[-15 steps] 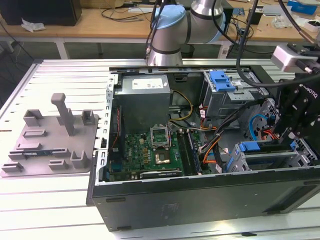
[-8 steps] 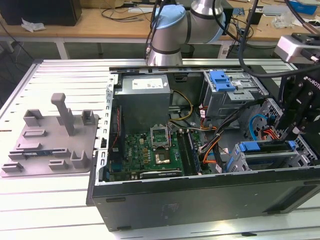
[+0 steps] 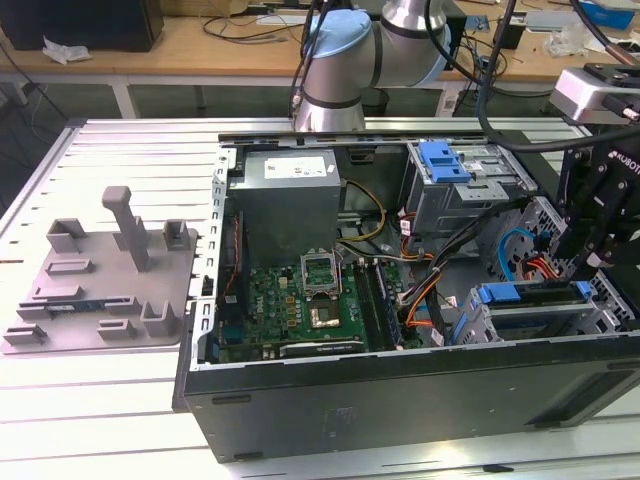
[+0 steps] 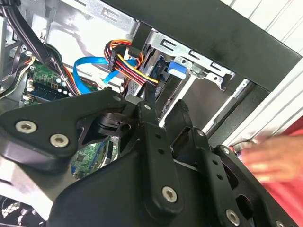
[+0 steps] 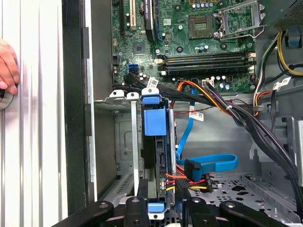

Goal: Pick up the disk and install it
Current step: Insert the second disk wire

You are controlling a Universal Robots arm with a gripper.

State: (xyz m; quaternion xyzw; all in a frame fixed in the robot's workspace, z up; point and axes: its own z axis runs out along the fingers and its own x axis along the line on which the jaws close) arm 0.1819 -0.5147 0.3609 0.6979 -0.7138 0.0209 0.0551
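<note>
- Disk: flat silver metal hard drive framed by blue plastic rails. In the first wrist view it stands on edge inside the grey metal drive cage of the open black computer case, blue handle end toward the motherboard. I judge it seated, or nearly so, in its bay; the upright slot suits that orientation.
- My fingers: black linkage gripper, poised at the disk's near end in the first wrist view, one finger on each side of its edge. Whether I am clamping it or have let go, I cannot tell.
- Green motherboard: flat on the case floor, clear of the bay.
- Blue ribbon cable and orange-yellow power leads: loose beside the cage, within reach of the drive's connectors.
- A person's hand: resting on the white slatted tabletop outside the case wall.
</note>
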